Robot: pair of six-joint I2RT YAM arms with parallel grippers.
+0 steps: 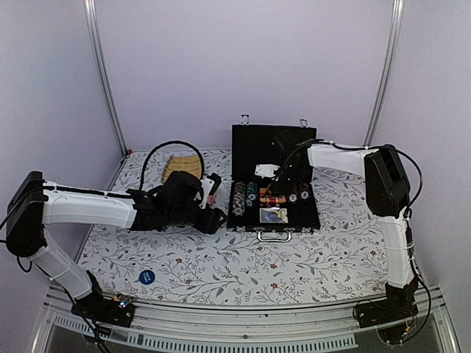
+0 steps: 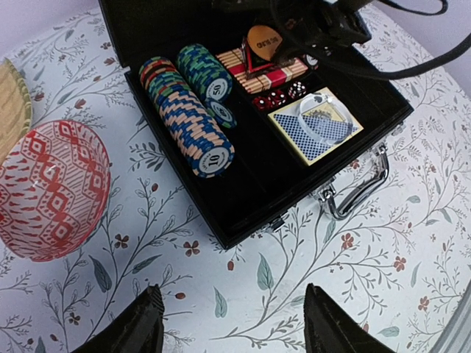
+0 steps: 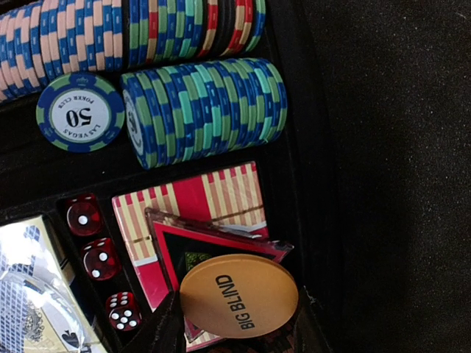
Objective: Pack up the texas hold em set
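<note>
Orange disc (image 3: 239,294) clamped in the right gripper (image 3: 235,334) above the red card deck (image 3: 199,198) at the far side of the open black briefcase (image 2: 243,220), so lower gently, lay flat beside the red triangle (image 3: 213,239), then release, keeping the spread-open left gripper (image 2: 239,323) clear.

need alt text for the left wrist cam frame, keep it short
An open black case on a floral tablecloth holds rows of poker chips, a red-striped deck, red dice, a blue-backed deck and an orange BIG BLIND disc, its silver handle nearest the camera. A red-and-white patterned bowl sits at image left; the left gripper, open, frames the bottom edge.
</note>
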